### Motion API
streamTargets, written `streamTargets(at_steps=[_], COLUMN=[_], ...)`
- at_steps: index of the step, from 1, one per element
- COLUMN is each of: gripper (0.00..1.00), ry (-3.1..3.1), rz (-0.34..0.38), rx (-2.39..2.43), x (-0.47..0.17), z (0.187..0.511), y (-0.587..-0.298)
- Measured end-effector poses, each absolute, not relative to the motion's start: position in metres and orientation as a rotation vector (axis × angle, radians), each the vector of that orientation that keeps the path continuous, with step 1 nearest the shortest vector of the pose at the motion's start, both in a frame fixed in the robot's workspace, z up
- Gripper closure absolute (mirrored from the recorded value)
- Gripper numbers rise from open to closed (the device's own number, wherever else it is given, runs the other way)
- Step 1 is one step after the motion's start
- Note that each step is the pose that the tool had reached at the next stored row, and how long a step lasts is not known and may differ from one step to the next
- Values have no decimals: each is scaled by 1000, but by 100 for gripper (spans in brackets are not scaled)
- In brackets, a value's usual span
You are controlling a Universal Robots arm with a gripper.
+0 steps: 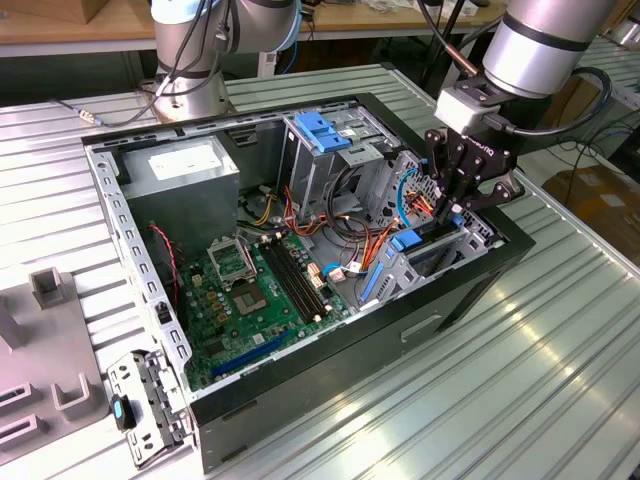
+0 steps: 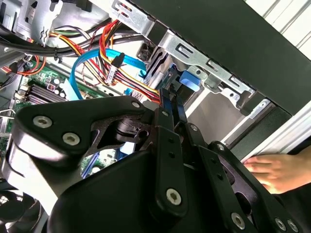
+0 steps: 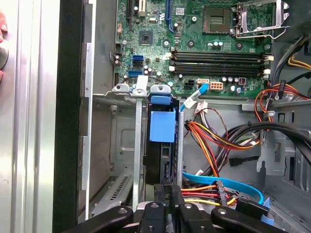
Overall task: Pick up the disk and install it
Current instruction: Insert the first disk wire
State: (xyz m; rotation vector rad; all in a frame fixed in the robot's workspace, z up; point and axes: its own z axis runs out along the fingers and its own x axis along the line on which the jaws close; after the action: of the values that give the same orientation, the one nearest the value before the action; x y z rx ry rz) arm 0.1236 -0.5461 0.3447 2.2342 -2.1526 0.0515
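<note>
The disk (image 3: 162, 145) stands on edge in a slot of the metal drive bay (image 3: 124, 145) at the case's front corner, its blue plastic end (image 3: 162, 125) toward the motherboard. In the exterior view that blue end (image 1: 405, 241) shows just below my gripper (image 1: 452, 212), which reaches down into the bay. In both wrist views the gripper's (image 3: 169, 191) black fingers (image 2: 167, 104) lie close together on the disk's near edge, and they look shut on it. The blue piece (image 2: 188, 82) sits just past the fingertips.
The open computer case (image 1: 480, 290) lies on a ribbed metal table. Inside are the green motherboard (image 1: 250, 290), a grey power-supply box (image 1: 185, 170), a cage with a blue handle (image 1: 322, 130), and cable bundles (image 3: 218, 141) beside the bay. A person's hand (image 2: 272, 170) rests at the table's edge.
</note>
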Motion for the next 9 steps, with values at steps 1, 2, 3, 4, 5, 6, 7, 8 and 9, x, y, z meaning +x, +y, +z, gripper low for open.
streamTargets(at_steps=[1,2,3,4,5,6,7,8,9], gripper=[83,83,83,83,83,83,83,83,83], ry=[-2154,-2155,-2159,-2163,-2170,-2175,-2180,-2185,-2191], rz=[51,51,51,51,51,51,51,50,50], rx=[2234,2232,2229,2224,2217,2212,2208,2202,2196], x=[124,124,124,124,124,124,124,124,124], z=[345,345,345,346,346,346,346,346,346], y=[-546,-546,-546,-546,-546,-546,-546,-546,-546])
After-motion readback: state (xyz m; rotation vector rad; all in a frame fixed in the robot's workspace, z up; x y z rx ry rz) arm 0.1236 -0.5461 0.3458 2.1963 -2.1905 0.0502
